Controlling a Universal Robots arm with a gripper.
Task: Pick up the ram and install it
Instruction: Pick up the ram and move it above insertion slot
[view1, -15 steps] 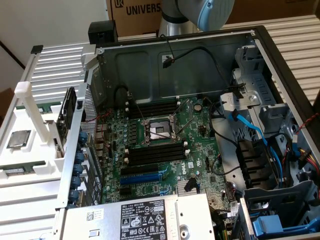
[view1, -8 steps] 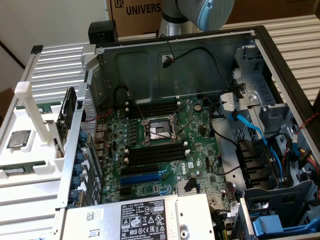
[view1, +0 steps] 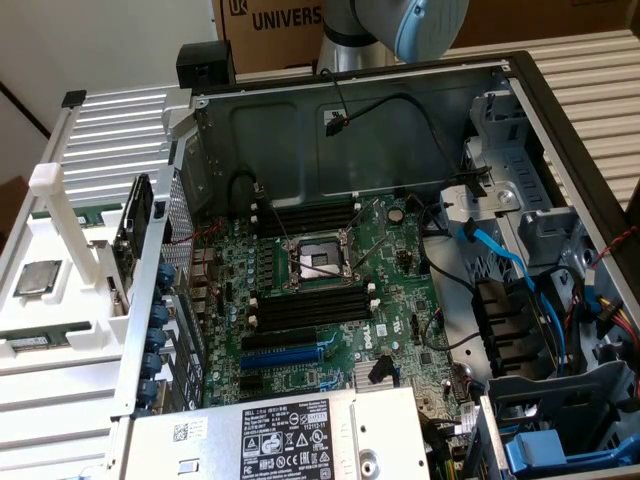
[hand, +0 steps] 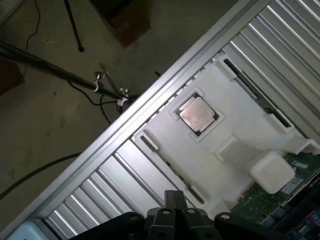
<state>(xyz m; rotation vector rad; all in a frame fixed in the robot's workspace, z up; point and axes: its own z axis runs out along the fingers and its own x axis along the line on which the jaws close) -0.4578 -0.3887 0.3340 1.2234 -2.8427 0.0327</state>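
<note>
My claw (hand: 175, 207) is closed on nothing over the white holder (hand: 240, 120). Coming down like this I could knock the ram (hand: 257, 95) askew or bump the processor (hand: 197, 114) nearby.

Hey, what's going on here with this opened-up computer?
A robot arm is working beside an open computer case. Its claw is shut and empty, hanging above the ribbed metal table close to a white holder. The ram, a thin green stick, lies in that holder near a silver processor chip, not yet picked up. The long black slots on the motherboard look empty.
</note>
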